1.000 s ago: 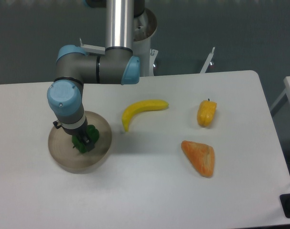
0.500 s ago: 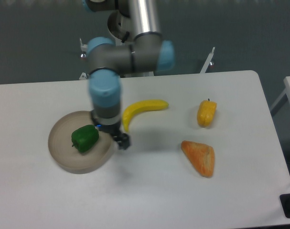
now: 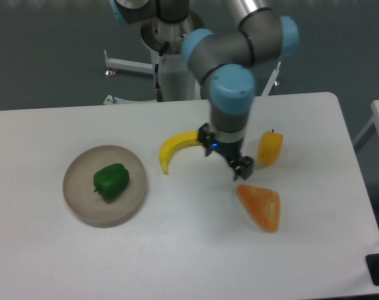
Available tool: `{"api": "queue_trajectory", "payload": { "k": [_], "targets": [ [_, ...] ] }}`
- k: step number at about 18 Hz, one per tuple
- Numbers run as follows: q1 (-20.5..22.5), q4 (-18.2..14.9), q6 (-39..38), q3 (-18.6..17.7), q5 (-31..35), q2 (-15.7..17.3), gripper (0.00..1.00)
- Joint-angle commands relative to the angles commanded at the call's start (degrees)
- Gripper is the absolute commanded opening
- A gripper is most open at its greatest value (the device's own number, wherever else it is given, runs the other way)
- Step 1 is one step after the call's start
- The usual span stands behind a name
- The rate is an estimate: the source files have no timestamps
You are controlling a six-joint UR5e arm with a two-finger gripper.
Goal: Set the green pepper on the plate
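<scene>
The green pepper [image 3: 111, 181] lies inside the plate [image 3: 75, 203], a round beige dish at the left of the white table. Nothing touches either of them. My gripper [image 3: 242, 168] hangs far to the right, over the table between the banana and the orange wedge. It points down and is open, with nothing held between its dark fingers. Part of the banana's right end is hidden behind my wrist.
A yellow banana [image 3: 174, 149] lies mid-table. A yellow-orange pepper [image 3: 270, 149] sits just right of my gripper, and an orange wedge-shaped piece [image 3: 260, 207] lies just below it. The arm's base [image 3: 170, 69] stands behind the table's far edge.
The gripper let go of the green pepper on the plate, then swung right across the table, past the banana, to its place near the yellow-orange pepper. The pepper stays on the plate.
</scene>
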Motion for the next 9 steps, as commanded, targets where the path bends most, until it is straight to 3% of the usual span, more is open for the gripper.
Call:
{"api": "queue_trajectory", "payload": {
  "k": [5,9],
  "targets": [
    [3.61,0.27,6.87,0.34,-0.09,0.35,1.0],
    [3.97,0.0,8.55,0.52,0.0,0.35,1.0]
  ]
}}
